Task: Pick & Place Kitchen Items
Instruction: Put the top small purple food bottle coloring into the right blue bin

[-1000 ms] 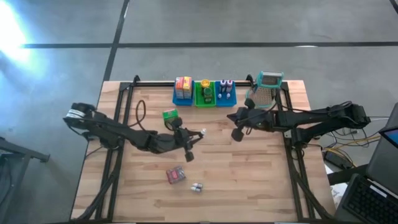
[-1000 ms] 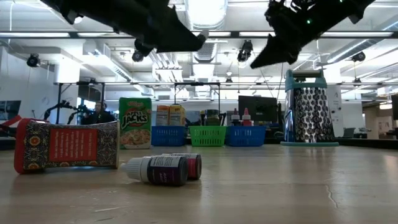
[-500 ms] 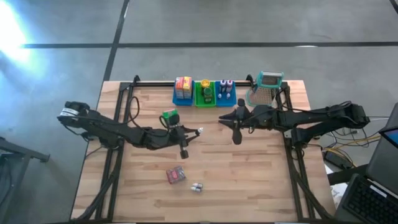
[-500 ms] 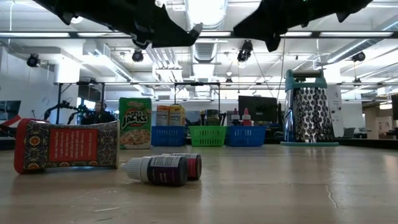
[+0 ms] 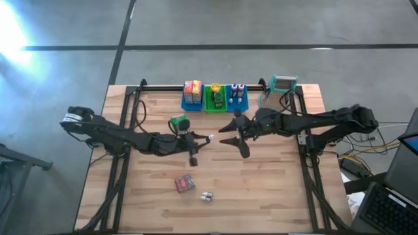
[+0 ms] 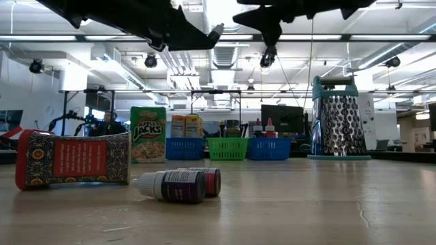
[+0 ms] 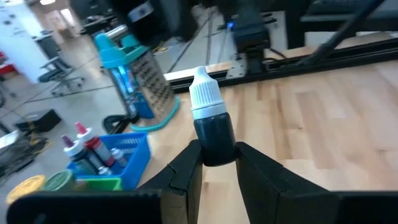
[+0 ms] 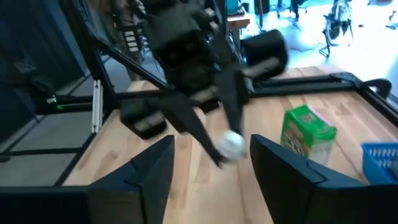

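Observation:
My left gripper point(image 5: 203, 139) hangs above the table's middle, shut on a small dark bottle with a white cap point(image 7: 206, 93). My right gripper point(image 5: 234, 139) is open and just right of that bottle, its fingers pointing at the cap point(image 8: 233, 144). A green box point(image 5: 178, 122) stands behind the left gripper. A red packet point(image 5: 185, 184) and two small bottles point(image 5: 207, 196) lie near the front. Two blue bins point(image 5: 192, 98) and a green bin point(image 5: 215, 98) at the far edge hold several other items. My left gripper pinches the bottle's dark body point(image 7: 214, 144) between its two fingers, near the bottom end. The fingers come nearly level from the table's left. The bottle sticks out ahead of them, cap toward the right gripper, lifted clear of the table.
A metal grater with a teal handle point(image 5: 279, 93) stands at the far right, beside the bins. Black frame rails run along the table's left, right and far edges. Bare wood lies at the front right.
My right gripper has risen and gone toward the table's left, up to the bottle in the left gripper. It has tipped from pointing down to nearly level, and its fingers have opened. The left gripper still holds the bottle in about the same place.

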Tool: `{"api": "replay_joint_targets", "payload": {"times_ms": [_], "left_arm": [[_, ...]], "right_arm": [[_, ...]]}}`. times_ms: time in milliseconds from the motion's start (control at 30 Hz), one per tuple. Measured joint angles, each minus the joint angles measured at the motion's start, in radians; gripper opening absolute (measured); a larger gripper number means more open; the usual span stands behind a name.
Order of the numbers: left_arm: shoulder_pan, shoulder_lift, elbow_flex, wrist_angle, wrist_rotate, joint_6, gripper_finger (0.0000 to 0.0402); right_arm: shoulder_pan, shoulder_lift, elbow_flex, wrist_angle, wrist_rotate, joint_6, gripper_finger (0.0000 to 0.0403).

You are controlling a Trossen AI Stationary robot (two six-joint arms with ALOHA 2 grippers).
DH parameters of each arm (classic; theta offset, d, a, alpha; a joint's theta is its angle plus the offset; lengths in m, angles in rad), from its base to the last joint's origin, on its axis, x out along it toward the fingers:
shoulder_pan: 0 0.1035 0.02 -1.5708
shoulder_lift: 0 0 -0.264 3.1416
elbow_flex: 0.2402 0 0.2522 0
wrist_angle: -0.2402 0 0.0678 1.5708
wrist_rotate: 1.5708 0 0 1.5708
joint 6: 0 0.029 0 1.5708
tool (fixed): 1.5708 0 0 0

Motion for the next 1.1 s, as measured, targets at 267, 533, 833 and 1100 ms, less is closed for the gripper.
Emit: {"api": "replay_joint_targets", "payload": {"times_ms": [267,533,833,1100], "left_arm": [[0.023,0.000,0.000,0.055,-0.010,0.020,0.0094],[0.023,0.002,0.000,0.105,0.007,0.056,0.0094],[0.023,0.002,0.000,0.104,0.016,0.056,0.0094],[0.023,0.002,0.000,0.104,0.017,0.048,0.0094]], "right_arm": [[0.001,0.065,0.055,-0.003,0.000,-0.019,0.0225],[0.000,0.119,0.099,-0.008,0.004,-0.050,0.0217],[0.000,0.126,0.115,-0.003,0.009,-0.070,0.0196],[0.000,0.124,0.114,-0.003,0.012,-0.066,0.0169]]}}
